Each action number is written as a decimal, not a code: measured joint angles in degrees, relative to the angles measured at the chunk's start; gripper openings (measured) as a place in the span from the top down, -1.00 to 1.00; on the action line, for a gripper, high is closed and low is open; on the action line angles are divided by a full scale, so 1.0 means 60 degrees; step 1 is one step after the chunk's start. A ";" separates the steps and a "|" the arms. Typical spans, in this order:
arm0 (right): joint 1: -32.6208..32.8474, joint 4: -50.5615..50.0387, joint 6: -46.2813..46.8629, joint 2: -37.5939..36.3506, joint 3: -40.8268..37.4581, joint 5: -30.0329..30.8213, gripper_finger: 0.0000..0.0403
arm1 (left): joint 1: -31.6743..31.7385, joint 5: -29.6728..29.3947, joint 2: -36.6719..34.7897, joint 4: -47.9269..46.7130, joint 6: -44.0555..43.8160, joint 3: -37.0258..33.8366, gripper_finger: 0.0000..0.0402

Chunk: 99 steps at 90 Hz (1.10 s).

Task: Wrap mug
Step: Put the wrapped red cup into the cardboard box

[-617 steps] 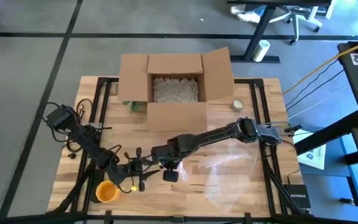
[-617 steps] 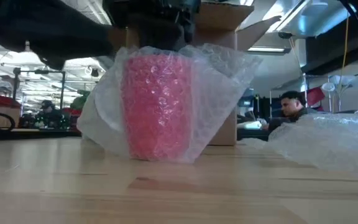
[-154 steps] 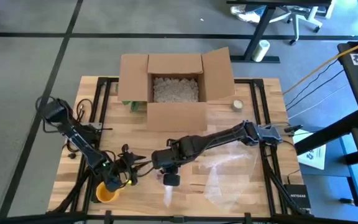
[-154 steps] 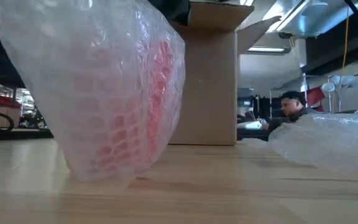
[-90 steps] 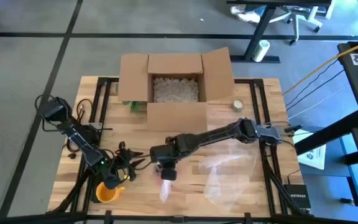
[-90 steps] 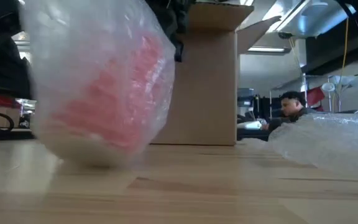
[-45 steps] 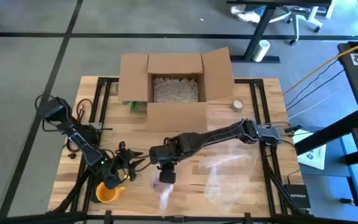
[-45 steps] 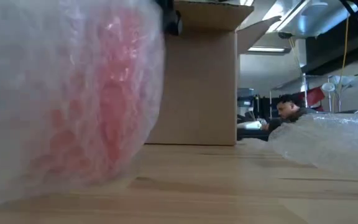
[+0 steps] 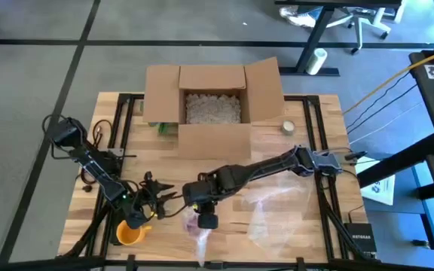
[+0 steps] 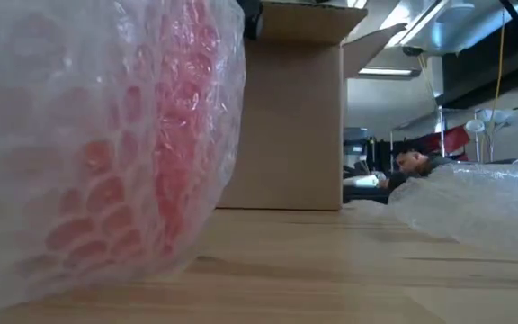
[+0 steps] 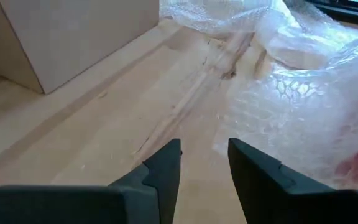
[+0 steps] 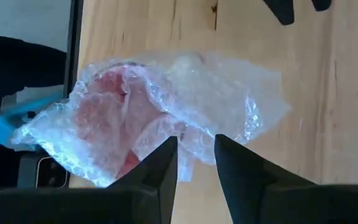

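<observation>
**Wrapped mug lying at the table's near edge, both grippers off it**

Red mug in clear bubble wrap lies on its side on the pale wooden table, at the near edge, close up against the low camera. Wrap bunched loosely around it, loose tail trailing toward the table edge.

Right gripper hovers directly above the bundle, fingers spread, nothing between them. Left gripper sits low just beside the bundle on its left, fingers parted and empty. A yellow cup stands below the left arm.

Spare sheet of clear bubble wrap lies to the right; open cardboard box of packing peanuts stands well apart at the far side.

Handling judgement:
- Mug inside: stiff, breakable, moderately heavy
- Wrap: soft, slippery, springy; likely to unroll if released
- Pinching film alone would probably let the mug slide out
- Best hold seems across the mug body through the wrap, or on the gathered tail while the other gripper pins the body
</observation>
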 joint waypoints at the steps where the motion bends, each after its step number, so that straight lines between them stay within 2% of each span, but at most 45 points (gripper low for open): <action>1: 0.0000 0.0002 -0.0004 0.0000 0.0000 0.0002 0.53 | 0.0000 0.0000 0.0002 0.0000 0.0000 0.0000 0.42; 14: 0.0000 0.0189 -0.0014 0.0000 -0.0004 0.0165 0.53 | 0.0000 0.0004 0.0003 0.0000 0.0007 0.0000 0.42; 38: -0.0004 0.0842 -0.0010 0.0262 -0.0018 -0.0660 0.50 | 0.0000 0.0007 0.0003 -0.0003 -0.0007 0.0000 0.42; 50: -0.0011 0.1002 -0.0010 0.0262 -0.0018 -0.0660 0.35 | 0.0000 0.0036 0.0003 0.0000 -0.0020 0.0000 0.42; 65: -0.0011 0.1313 -0.0171 0.0262 -0.0017 -0.0646 0.06 | 0.0000 0.0040 0.0003 0.0037 -0.0036 0.0000 0.42; 77: -0.0011 0.1468 -0.0443 0.0262 -0.0259 -0.0136 -0.13 | 0.0000 0.0046 0.0003 0.0040 -0.0042 0.0000 0.42; 87: -0.0011 0.1876 -0.0465 0.0261 -0.0603 -0.0082 -0.21 | 0.0000 0.0051 0.0003 0.0040 -0.0040 0.0000 0.42; 99: -0.0011 0.2087 -0.0468 0.0259 -0.1114 -0.0081 -0.21 | 0.0000 0.0055 0.0003 0.0040 -0.0044 0.0000 0.42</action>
